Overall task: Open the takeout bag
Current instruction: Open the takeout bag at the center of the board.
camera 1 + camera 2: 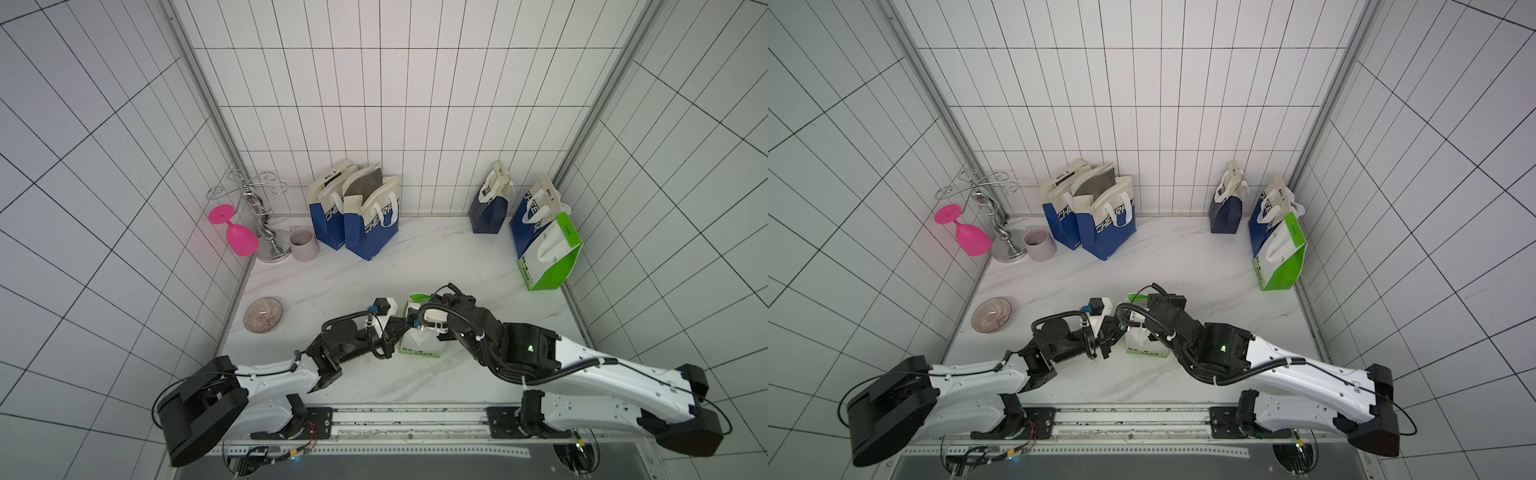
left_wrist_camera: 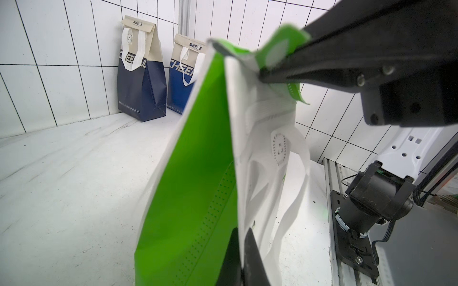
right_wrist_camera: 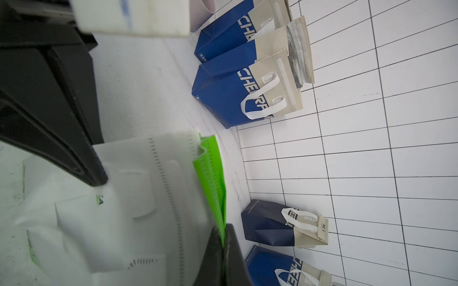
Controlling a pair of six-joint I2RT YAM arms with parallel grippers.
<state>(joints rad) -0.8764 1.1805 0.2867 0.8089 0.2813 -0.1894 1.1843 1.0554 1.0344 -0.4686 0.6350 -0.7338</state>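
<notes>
The takeout bag (image 1: 417, 345), green and white, stands on the white marble table (image 1: 436, 257), at the near middle of it, between the two arms.

Well behind the takeout bag and to its left, two blue bags (image 1: 371, 226) stand side by side against the tiled wall. Behind it to the right are a second green bag (image 1: 550, 262), a single blue bag (image 1: 524, 216) touching that one, and a smaller navy bag (image 1: 488, 210).

Far to the left of the takeout bag, in the back corner, stands a metal rack (image 1: 266, 232). A pink goblet (image 1: 239, 235) hangs upside down from the rack and a mug (image 1: 303, 244) sits just beside its base. A ribbed bowl (image 1: 263, 315) lies closer, level with the takeout bag on its left.

The left gripper (image 2: 241, 239) is clenched on the takeout bag's front edge, where white meets green. The right gripper (image 3: 224, 232) is clamped on the green flap at the bag's top.
</notes>
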